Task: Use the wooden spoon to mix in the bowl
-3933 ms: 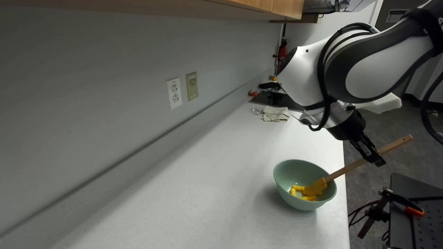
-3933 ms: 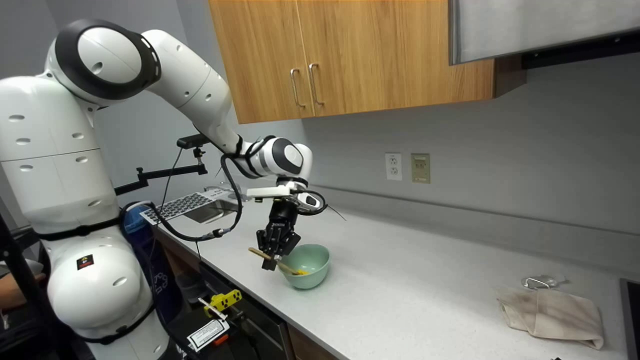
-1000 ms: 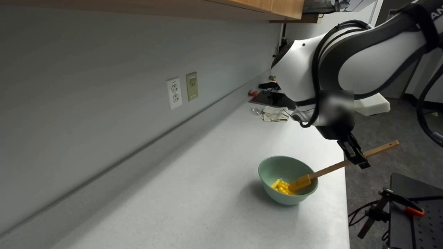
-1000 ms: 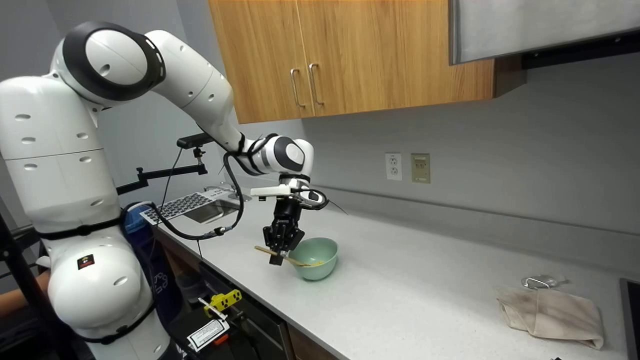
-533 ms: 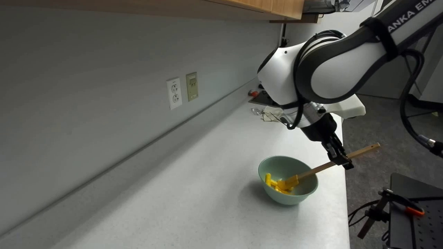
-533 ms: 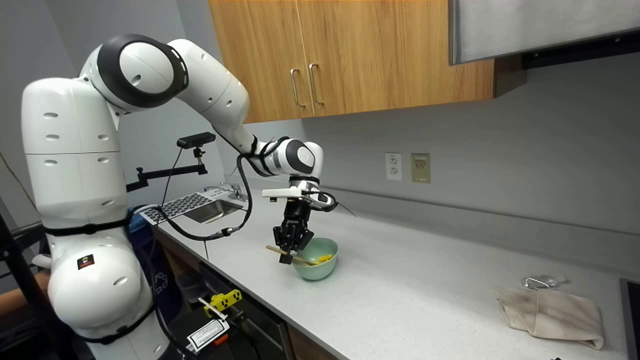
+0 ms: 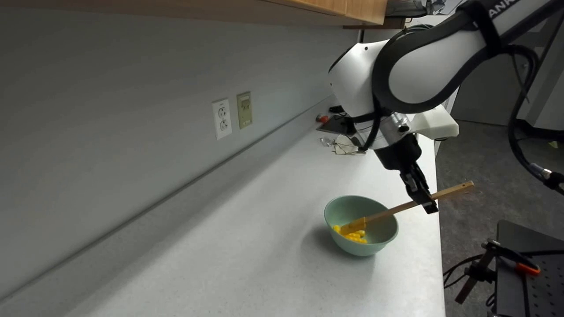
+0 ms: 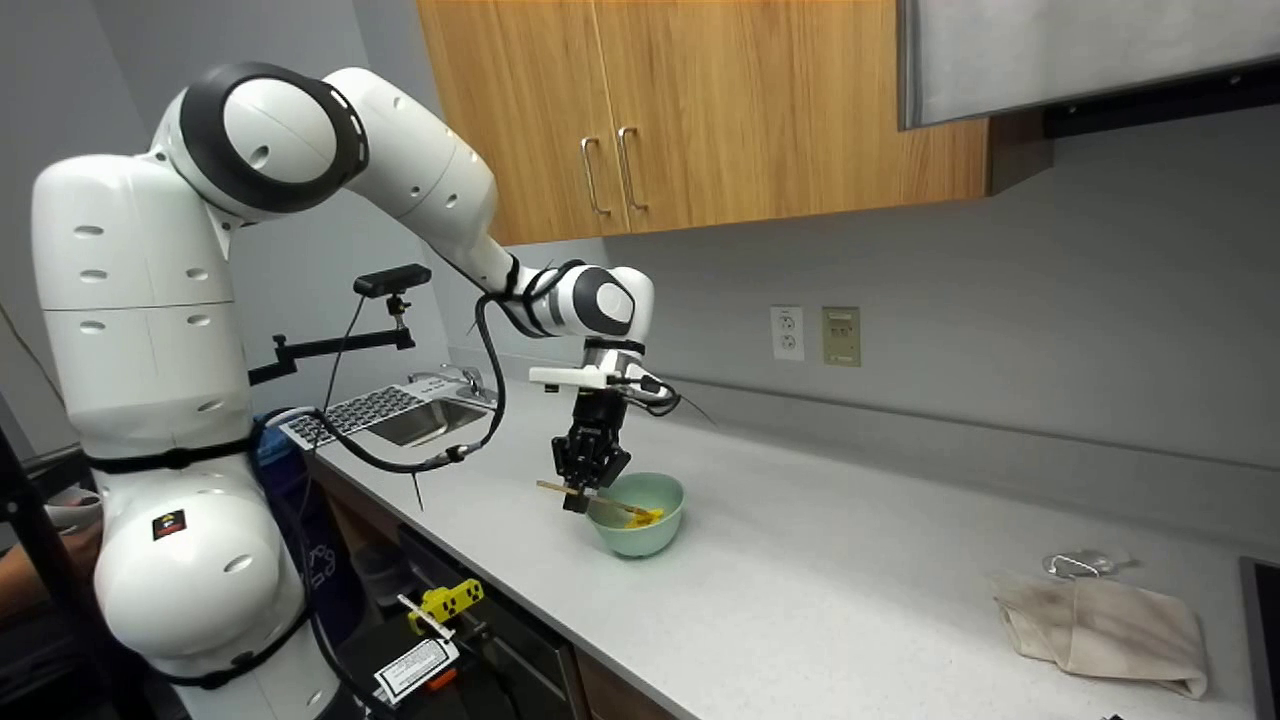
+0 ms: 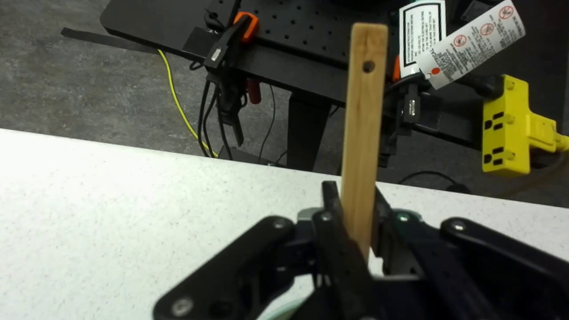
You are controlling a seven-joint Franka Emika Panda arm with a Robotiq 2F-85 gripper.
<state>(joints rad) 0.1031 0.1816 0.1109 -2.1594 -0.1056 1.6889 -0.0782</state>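
Observation:
The wooden spoon [image 7: 456,189] has a tan handle with a hole at its end and a yellow head [image 7: 354,226]. It slants down into the pale green bowl [image 7: 368,246], which stands on the counter. The head is among the yellow pieces [image 7: 356,238] at the bowl's left side. My gripper [image 7: 428,205] is shut on the handle, outside the bowl near its rim. In an exterior view, the gripper [image 8: 577,500], spoon [image 8: 612,503] and bowl [image 8: 645,541] also show. In the wrist view, the handle [image 9: 363,115] stands between the fingers [image 9: 355,198]; only a sliver of bowl rim [image 9: 283,310] shows.
The white counter [image 8: 850,600] ends at a front edge close to the bowl, with a black cart [image 7: 535,259] and yellow power block [image 9: 506,129] beyond. A folded cloth [image 8: 1110,635] and a sink [image 8: 428,421] lie on the counter. Wooden cabinets [image 8: 740,110] hang above.
Over about four seconds the gripper and spoon have moved toward the wall, and the bowl has shifted with them. In the last half second they rose slightly, and the yellow pieces were rearranged.

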